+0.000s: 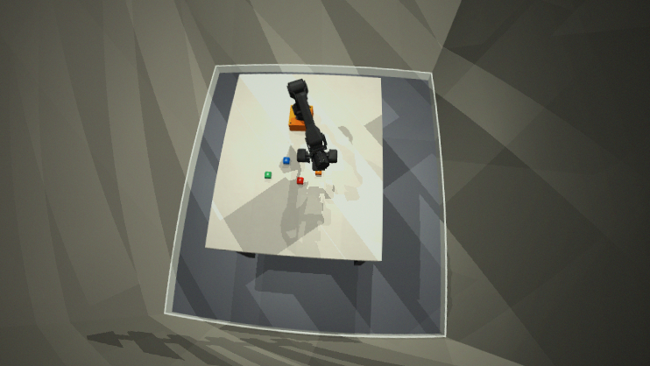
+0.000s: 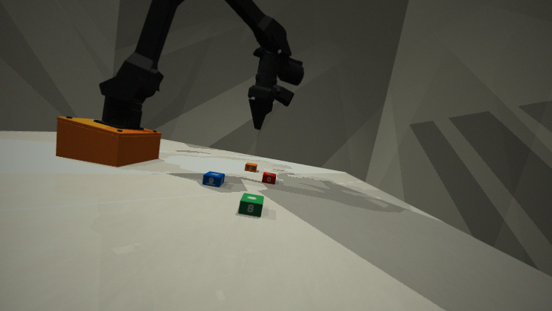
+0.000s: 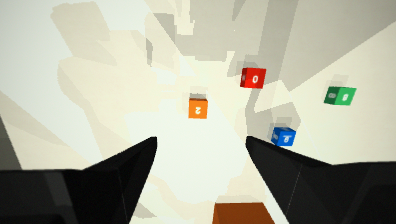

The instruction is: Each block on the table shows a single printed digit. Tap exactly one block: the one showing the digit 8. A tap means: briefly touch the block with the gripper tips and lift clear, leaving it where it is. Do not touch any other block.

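Note:
Four small blocks lie on the pale table [image 1: 272, 227] [image 2: 154, 251]. The green block [image 1: 267, 174] [image 2: 251, 204] [image 3: 340, 95] shows an 8. The orange block [image 1: 318, 172] [image 2: 251, 167] [image 3: 198, 108] shows a 2 and the red block [image 1: 300, 180] [image 2: 268, 177] [image 3: 253, 78] shows a 0. The digit on the blue block [image 1: 286, 160] [image 2: 213, 178] [image 3: 283, 136] is hard to read. My gripper [image 1: 318, 166] [image 2: 257, 124] [image 3: 202, 140] is open and empty. It hangs well above the table, roughly over the orange block and far from the green one.
The arm's orange base box [image 1: 294, 123] [image 2: 108, 140] [image 3: 240, 213] stands at the back of the table. A low white-rimmed border [image 1: 191, 181] surrounds the table on the floor. Strong shadows cross the table top.

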### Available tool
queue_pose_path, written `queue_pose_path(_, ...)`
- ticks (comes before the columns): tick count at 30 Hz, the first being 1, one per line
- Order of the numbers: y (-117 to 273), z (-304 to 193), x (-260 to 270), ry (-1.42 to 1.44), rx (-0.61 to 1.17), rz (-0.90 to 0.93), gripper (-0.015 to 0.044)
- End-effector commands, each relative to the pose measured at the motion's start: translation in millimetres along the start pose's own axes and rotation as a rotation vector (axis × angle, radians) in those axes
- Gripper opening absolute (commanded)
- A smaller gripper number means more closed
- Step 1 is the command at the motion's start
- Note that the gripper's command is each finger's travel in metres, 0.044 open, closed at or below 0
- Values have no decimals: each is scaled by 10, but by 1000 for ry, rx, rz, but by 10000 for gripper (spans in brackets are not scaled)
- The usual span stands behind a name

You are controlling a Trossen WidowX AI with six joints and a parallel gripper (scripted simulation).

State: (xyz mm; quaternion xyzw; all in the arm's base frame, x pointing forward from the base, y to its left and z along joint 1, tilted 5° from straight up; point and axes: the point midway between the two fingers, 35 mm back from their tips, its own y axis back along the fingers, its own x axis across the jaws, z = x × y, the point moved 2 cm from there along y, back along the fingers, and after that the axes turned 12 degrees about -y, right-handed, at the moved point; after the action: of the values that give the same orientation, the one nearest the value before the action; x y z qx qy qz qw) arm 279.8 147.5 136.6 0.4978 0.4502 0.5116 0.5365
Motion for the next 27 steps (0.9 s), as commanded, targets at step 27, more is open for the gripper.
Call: queue_pose_path(27,24,730,-761,-22,-11,-15,400)
